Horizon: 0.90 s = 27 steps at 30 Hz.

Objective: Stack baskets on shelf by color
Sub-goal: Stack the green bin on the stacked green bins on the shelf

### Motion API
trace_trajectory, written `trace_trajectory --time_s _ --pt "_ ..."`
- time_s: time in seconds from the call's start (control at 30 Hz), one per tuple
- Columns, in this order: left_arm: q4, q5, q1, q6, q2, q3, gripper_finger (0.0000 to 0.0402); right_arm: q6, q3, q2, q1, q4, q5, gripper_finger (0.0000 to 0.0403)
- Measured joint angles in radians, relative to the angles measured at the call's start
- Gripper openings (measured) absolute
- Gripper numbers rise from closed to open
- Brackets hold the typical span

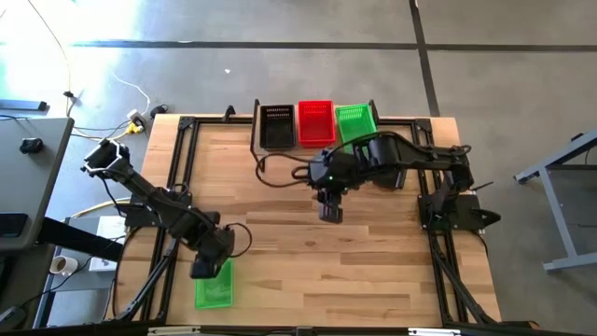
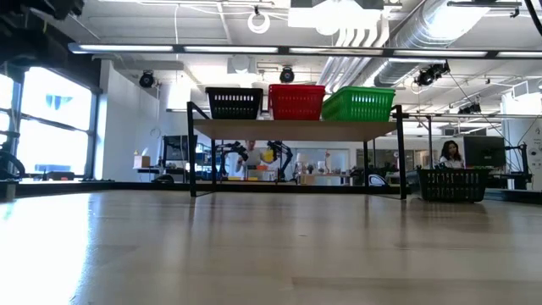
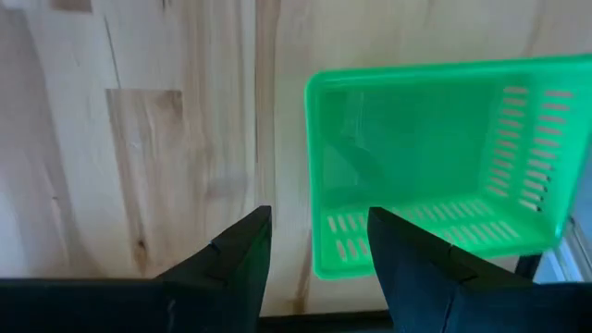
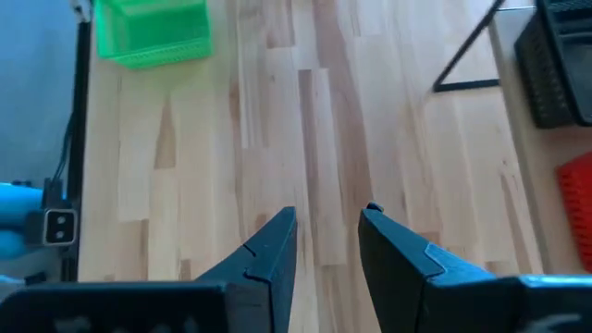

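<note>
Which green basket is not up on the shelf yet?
The green basket lying alone on the table, just beneath the left gripper. The other green basket sits on the shelf.

Baskets sitting up on the shelf [image 2: 296, 130]

Black basket [image 2: 234, 103], red basket [image 2: 296, 102] and green basket [image 2: 359, 104] are lining up left to right; another dark basket [image 2: 451, 184] is sitting far right.

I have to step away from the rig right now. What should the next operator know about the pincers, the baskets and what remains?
Left pincer: open, empty, above the loose green basket at the table's near left edge.
Right pincer: open, empty, above bare table in front of the shelf.
On the shelf: black basket, red basket, green basket, side by side.
Done: all three colours on the shelf.
Left: the loose green basket still has to go onto the green one.
</note>
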<state>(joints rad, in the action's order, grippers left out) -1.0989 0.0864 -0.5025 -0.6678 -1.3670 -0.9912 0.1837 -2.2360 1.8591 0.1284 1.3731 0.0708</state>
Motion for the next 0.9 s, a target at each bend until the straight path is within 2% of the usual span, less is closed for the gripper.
trace_trajectory --time_s 0.23,0.63,0.77,0.9 --pt "0.081 -0.008 -0.025 -0.07 0.0 0.092 0.017 0.0 0.0 0.0 0.033 0.0 0.042 0.0103" --pt "0.236 0.015 -0.028 -0.091 0.0 0.215 0.0168 -0.002 0.0 0.0 0.035 0.0 0.043 0.0103" --pt "0.239 0.053 -0.028 -0.096 0.0 0.244 0.0138 -0.004 0.0 0.0 0.035 -0.001 0.059 0.0103" --pt "0.249 0.053 -0.027 -0.144 0.0 0.261 0.0074 -0.005 0.0 0.0 0.035 -0.001 0.083 0.0103"
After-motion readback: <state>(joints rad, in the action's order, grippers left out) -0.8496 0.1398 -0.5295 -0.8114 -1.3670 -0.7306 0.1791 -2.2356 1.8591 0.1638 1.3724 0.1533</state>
